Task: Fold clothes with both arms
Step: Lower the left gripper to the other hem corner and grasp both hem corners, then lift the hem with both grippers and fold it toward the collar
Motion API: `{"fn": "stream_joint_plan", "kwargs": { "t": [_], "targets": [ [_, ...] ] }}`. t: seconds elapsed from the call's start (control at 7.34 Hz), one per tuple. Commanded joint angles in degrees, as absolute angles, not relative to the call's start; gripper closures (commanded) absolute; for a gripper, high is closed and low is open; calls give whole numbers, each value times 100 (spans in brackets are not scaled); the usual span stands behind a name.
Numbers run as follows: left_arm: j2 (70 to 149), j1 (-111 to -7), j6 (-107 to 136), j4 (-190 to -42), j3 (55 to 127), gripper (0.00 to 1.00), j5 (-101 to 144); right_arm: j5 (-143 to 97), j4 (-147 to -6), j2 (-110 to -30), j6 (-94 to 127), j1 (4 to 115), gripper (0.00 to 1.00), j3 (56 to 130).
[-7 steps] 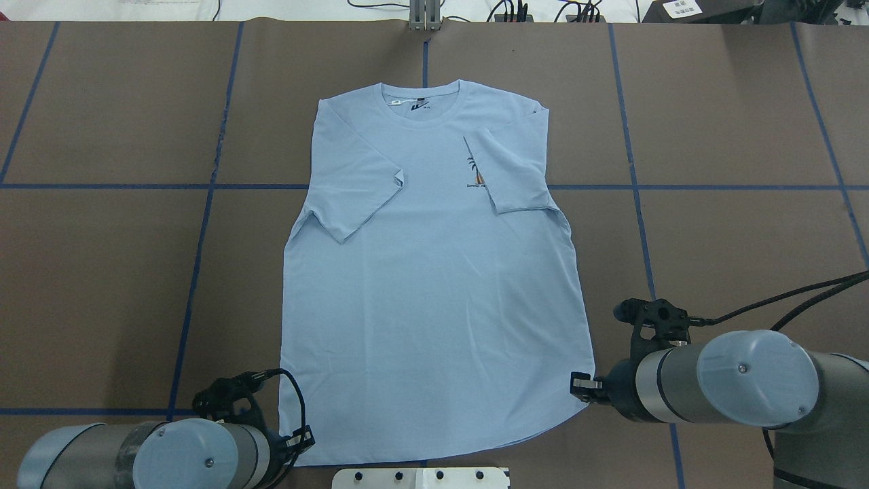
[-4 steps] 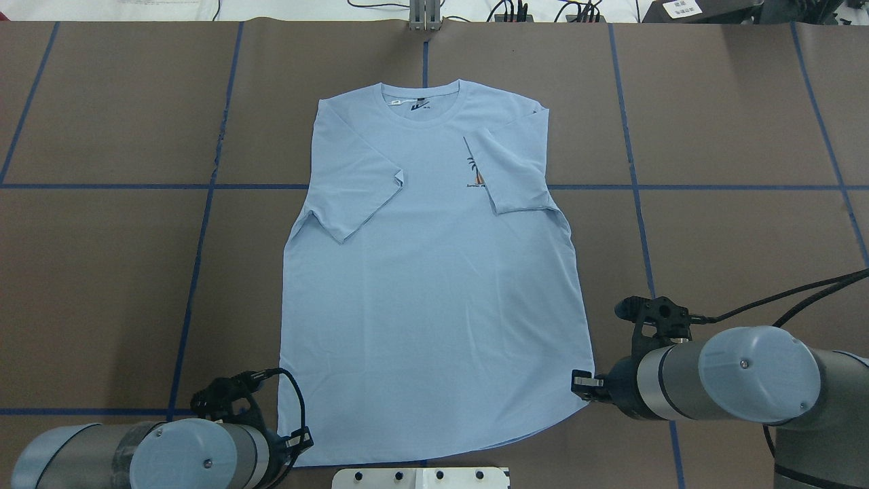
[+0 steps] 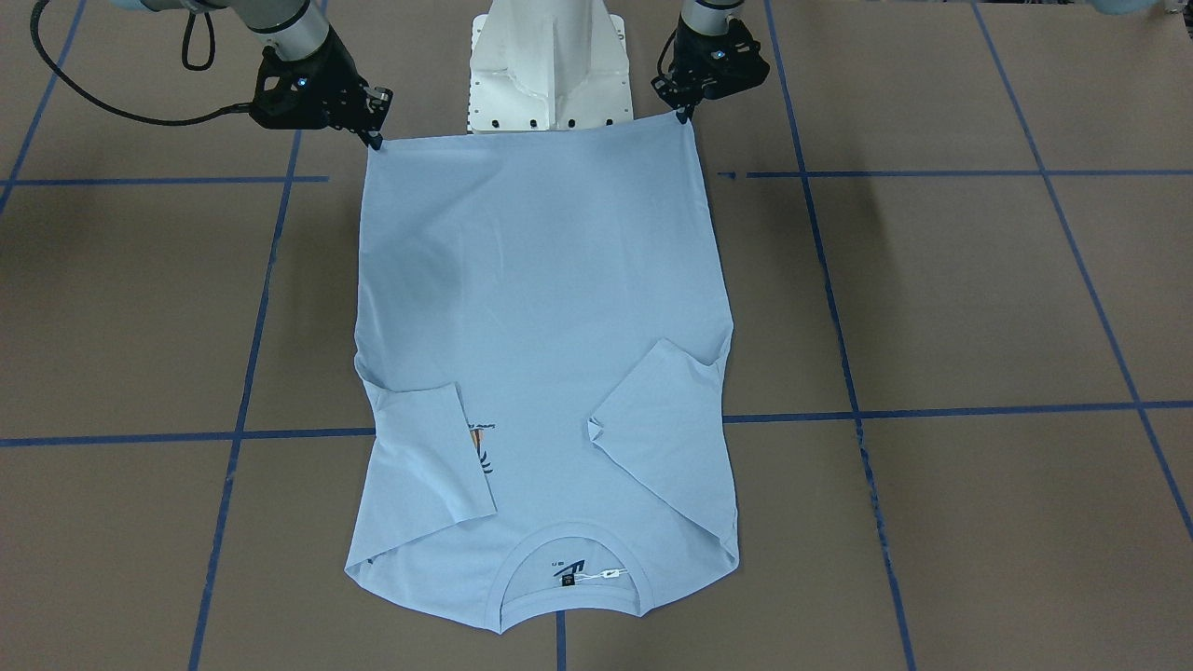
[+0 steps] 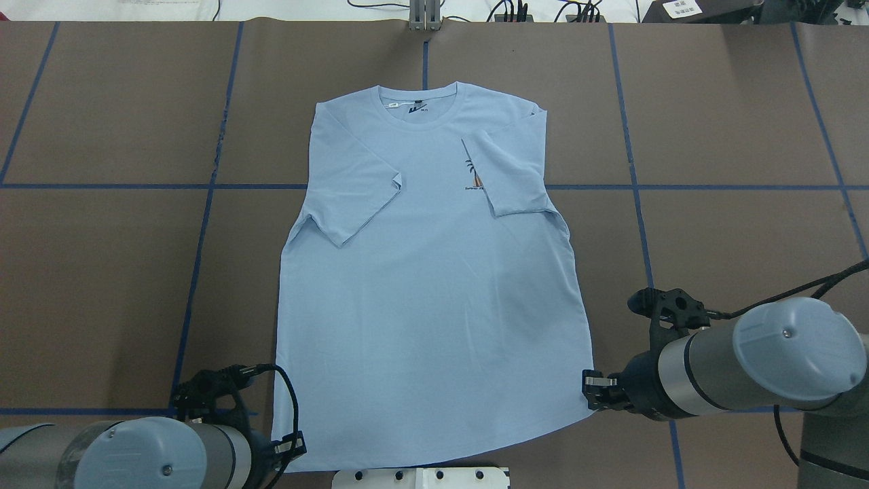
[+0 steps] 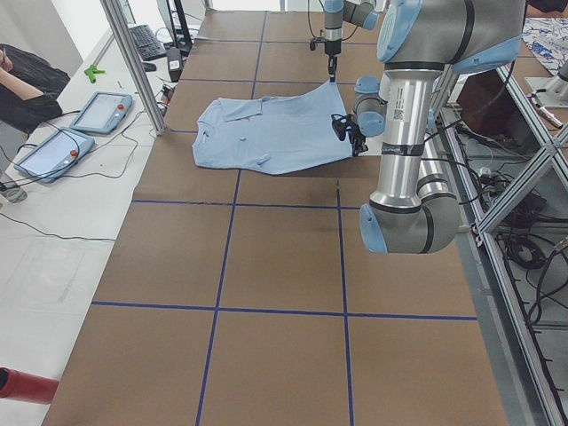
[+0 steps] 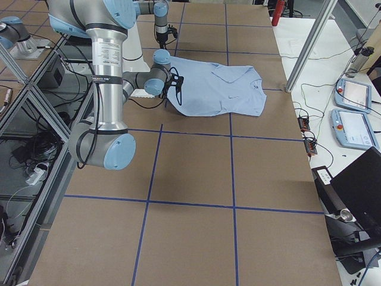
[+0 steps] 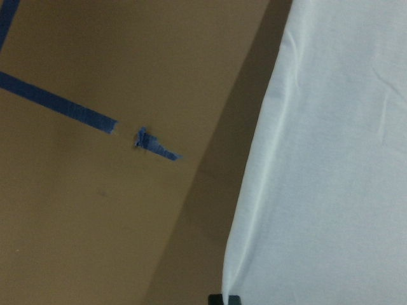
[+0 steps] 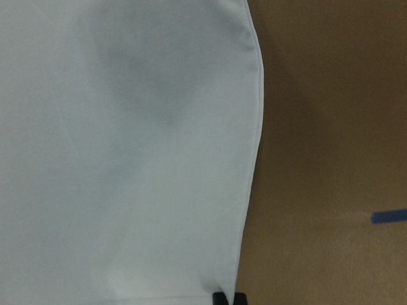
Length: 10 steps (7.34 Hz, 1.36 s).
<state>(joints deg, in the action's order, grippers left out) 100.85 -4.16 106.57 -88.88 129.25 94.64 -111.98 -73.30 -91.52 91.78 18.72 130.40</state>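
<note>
The pale blue T-shirt (image 4: 428, 285) lies face up on the brown table, collar (image 4: 417, 102) at the far side, both sleeves folded in over the chest. The right sleeve partly covers the palm print (image 4: 472, 173). My left gripper (image 4: 293, 449) is shut on the near left hem corner. My right gripper (image 4: 589, 392) is shut on the near right hem corner. In the front-facing view the hem (image 3: 531, 133) runs taut and straight between the right gripper (image 3: 376, 142) and the left gripper (image 3: 687, 116). Each wrist view shows the shirt edge (image 7: 254, 210) (image 8: 254, 159) running down to the fingertips.
The white pedestal base (image 3: 550, 65) stands just behind the hem, between the two arms. Blue tape lines (image 4: 204, 224) grid the brown table. Cables and plugs (image 4: 516, 10) lie past the far edge. Control tablets (image 5: 53, 146) sit off the table's end, near a person's sleeve (image 5: 27, 89).
Both grippers have moved up. The curved hem has been lifted at its corners, and a shadow now falls on the lower right of the shirt.
</note>
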Motion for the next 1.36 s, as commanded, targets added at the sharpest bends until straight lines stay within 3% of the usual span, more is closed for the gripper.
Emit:
{"fn": "stream_joint_plan", "kwargs": {
  "t": [0.0,0.27,0.55,0.82,1.23],
  "targets": [
    [10046,-422,10233,-8816,13392,100,9833,-11959,-7339,-9578,9211,1907,100,13620],
    [9932,-404,9827,-8448,13963,100,9905,-12592,-7339,-9790,9246,1864,100,13973],
    [10027,-325,9826,-8446,14028,100,10063,-12604,-7339,-9739,9246,1723,100,13896],
    [10185,-552,9817,-8455,13931,100,10055,-12586,-7313,-9485,9159,2282,100,13554],
    [10502,-2068,8820,-8446,13547,100,10682,-12665,-7295,-8844,8676,3389,100,12896]
  ]
}}
